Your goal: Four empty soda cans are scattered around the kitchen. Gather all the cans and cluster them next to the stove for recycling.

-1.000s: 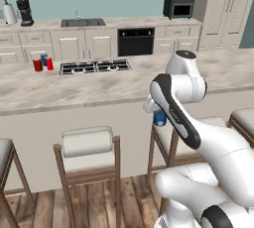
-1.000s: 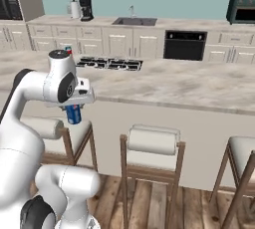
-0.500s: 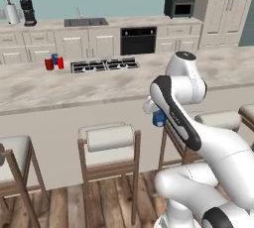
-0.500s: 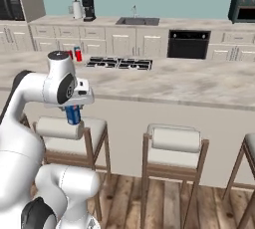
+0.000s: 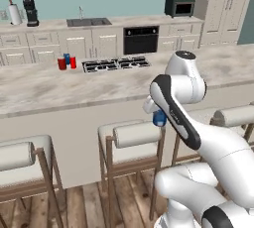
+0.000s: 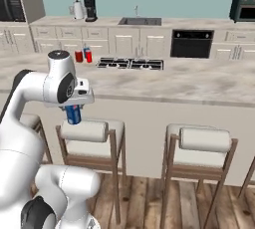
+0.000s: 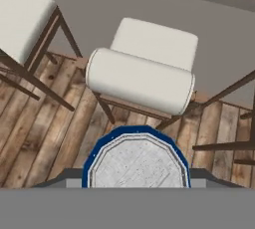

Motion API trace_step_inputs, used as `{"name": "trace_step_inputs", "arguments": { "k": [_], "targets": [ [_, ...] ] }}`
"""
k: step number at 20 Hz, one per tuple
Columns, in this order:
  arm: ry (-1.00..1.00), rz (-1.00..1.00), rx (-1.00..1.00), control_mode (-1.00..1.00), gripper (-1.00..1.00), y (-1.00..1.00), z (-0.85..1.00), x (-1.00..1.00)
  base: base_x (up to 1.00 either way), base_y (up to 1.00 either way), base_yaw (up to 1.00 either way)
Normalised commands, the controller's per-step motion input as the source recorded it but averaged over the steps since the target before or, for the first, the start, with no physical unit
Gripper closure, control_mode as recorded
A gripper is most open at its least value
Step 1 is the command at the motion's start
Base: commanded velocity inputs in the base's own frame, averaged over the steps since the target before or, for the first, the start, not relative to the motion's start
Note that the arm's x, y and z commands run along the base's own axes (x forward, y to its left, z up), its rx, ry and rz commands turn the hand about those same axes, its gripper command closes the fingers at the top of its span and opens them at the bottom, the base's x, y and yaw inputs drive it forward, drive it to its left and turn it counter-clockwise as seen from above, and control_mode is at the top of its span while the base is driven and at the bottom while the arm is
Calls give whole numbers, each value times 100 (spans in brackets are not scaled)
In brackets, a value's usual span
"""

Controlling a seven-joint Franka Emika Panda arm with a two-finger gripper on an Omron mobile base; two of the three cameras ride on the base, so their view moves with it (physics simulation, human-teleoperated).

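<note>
One blue soda can [image 6: 73, 114] hangs in the gripper [image 6: 73, 112], whose jaws are closed part-way on its sides; the can stands upright, long axis vertical, silvery top up toward the hand, as the hand view shows by looking straight down on its round lid [image 7: 135, 163]. It is held out over a white-cushioned stool [image 6: 88, 131] on the near side of the island desk [image 6: 199, 86], below the level of the desk top.

Three other cans [image 5: 66, 62], two red and one blue, stand upright close together on the desk just left of the stove [image 5: 115, 64]. That cluster is the goal. From the gripper it lies far across the desk and higher; in the left base view it sits up and to the left of the held can, in the right base view almost straight beyond it.

So the coming move, as I judge it, turns on lifting the can clear of the desk edge, then carrying it away toward the far side and setting it down beside the three, still upright. The reach looks long; the base may need to come nearer first.
</note>
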Motion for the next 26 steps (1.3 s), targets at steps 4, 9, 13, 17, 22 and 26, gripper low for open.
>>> {"name": "trace_step_inputs", "arguments": {
  "k": [4, 9, 13, 17, 22, 26],
  "targets": [
    [0, 0, 0, 100, 100, 0, 0, 0, 0, 63, -7],
    [0, 0, 0, 100, 100, 0, 0, 0, 0, 64, -6],
    [0, 0, 0, 100, 100, 0, 0, 0, 0, 65, -5],
    [0, 0, 0, 100, 100, 0, 0, 0, 0, 67, -1],
    [0, 0, 0, 100, 100, 0, 0, 0, 0, 66, 0],
    [0, 0, 0, 100, 100, 0, 0, 0, 0, 68, 0]
  ]
}}
